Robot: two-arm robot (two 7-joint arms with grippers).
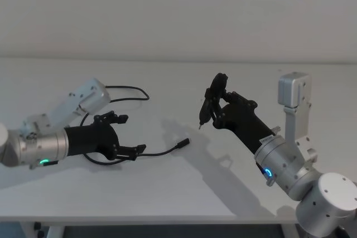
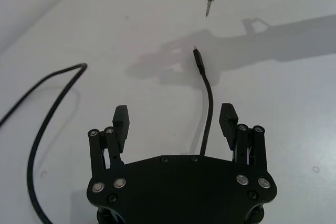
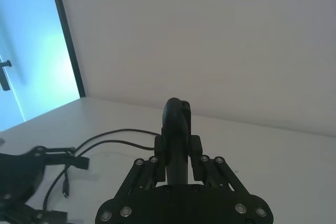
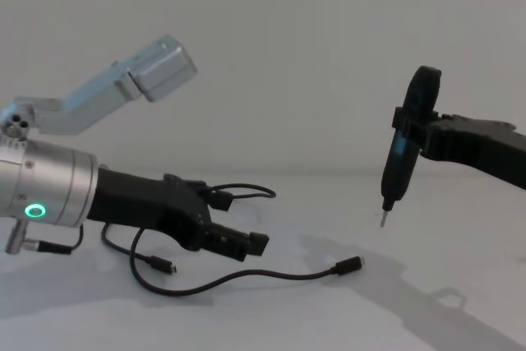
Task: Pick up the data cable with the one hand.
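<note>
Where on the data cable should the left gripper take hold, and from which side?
The data cable's straight stretch behind the free plug, from above: it lies flat on the table, running between the left gripper's open jaws. The right gripper holds a pen-like tool aloft.

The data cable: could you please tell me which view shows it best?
The chest view: the data cable shows both plugs and loops. The head view hides part under the left gripper; the left wrist view shows one end between its open fingers; the right wrist, distant loops.
</note>
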